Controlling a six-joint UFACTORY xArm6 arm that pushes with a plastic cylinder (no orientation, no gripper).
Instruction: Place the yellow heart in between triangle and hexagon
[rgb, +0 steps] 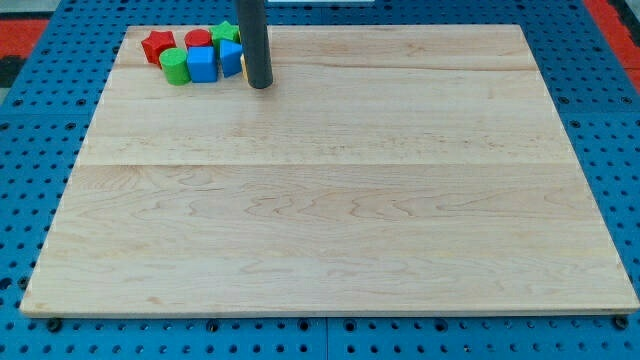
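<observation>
My tip (260, 85) rests on the wooden board (330, 200) near its top left, just right of a tight cluster of blocks. The cluster holds a red star (157, 45), a green round-looking block (175, 67), a red block (198, 40), a blue cube (202, 65), a second blue block (230, 58) and a green block (225, 32). Only a thin yellow sliver (243, 70) shows at the rod's left edge; the rod hides the rest, so its shape cannot be made out. The rod (254, 40) touches or nearly touches the second blue block.
The board lies on a blue perforated table (30, 150). The cluster sits close to the board's top edge. A red surface (620, 20) shows at the view's top right corner.
</observation>
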